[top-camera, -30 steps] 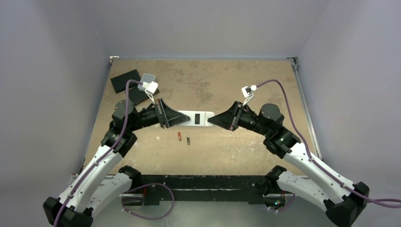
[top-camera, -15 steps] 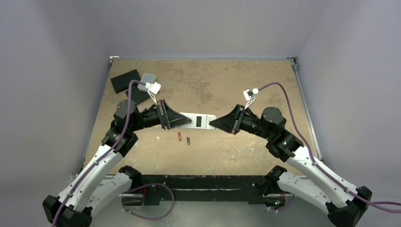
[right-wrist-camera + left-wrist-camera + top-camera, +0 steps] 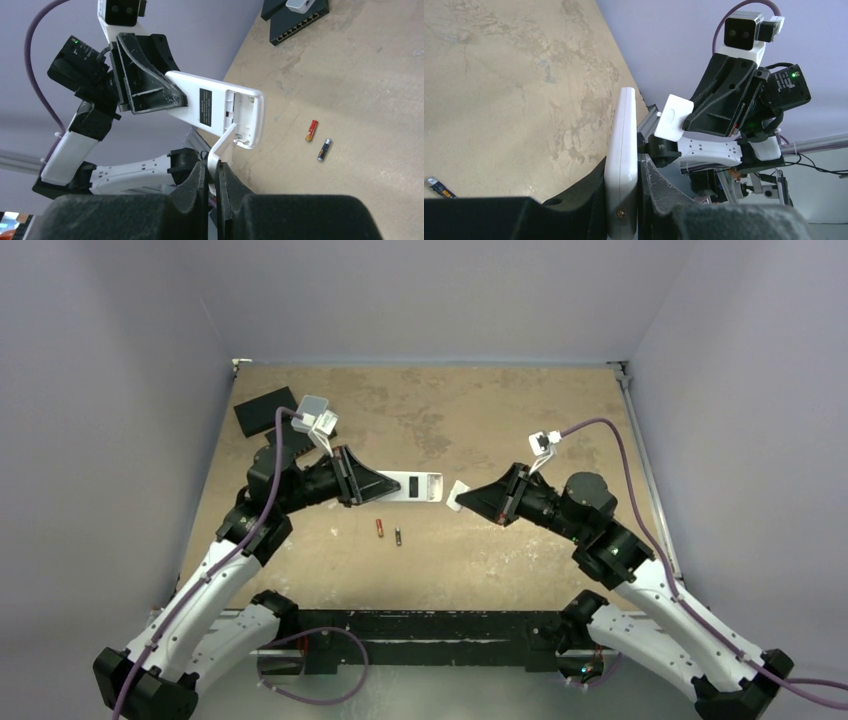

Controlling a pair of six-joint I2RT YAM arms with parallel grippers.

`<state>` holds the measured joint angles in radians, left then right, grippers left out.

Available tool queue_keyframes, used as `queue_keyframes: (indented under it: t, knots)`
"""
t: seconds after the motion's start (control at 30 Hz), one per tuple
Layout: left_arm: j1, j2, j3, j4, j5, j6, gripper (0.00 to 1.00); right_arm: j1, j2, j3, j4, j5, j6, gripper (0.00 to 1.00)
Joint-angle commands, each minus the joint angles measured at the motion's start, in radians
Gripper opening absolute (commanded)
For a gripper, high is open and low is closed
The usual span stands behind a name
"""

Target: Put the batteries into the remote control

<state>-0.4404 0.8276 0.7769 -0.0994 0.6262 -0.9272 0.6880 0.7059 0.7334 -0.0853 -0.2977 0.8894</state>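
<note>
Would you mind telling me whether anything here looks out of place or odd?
Only the small white battery cover: it is off the white rectangular remote control, pinched in the right hand, leaving the compartment open and empty. Nothing looks damaged.

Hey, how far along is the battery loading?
Done: the battery cover is off, pinched in the right claw. In hand: the left claw grips the remote control, its compartment open. Left: the reddish battery and the dark battery lie on the table, neither loaded.

Left gripper (image 3: 390, 492) grips the remote control (image 3: 418, 486); both batteries (image 3: 380, 528) lie nearby
</note>
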Motion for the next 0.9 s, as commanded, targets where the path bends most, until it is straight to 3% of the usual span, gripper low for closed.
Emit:
queue_keyframes:
  t: [0.0, 0.33, 0.6, 0.87]
  knots:
    - [0.003, -0.001, 0.029, 0.019, -0.022, 0.026, 0.0, -0.002, 0.001, 0.008, -0.001, 0.028, -0.024, 0.06]
    - [0.003, -0.002, 0.04, -0.031, -0.044, 0.06, 0.0, -0.002, 0.037, 0.012, -0.012, 0.031, -0.045, 0.03]
    - [0.003, 0.004, 0.082, -0.156, -0.107, 0.151, 0.0, -0.003, 0.135, 0.07, -0.123, 0.091, -0.122, 0.01]
    - [0.003, -0.018, 0.08, -0.188, -0.111, 0.168, 0.0, -0.013, 0.249, 0.017, -0.035, 0.068, -0.161, 0.0]
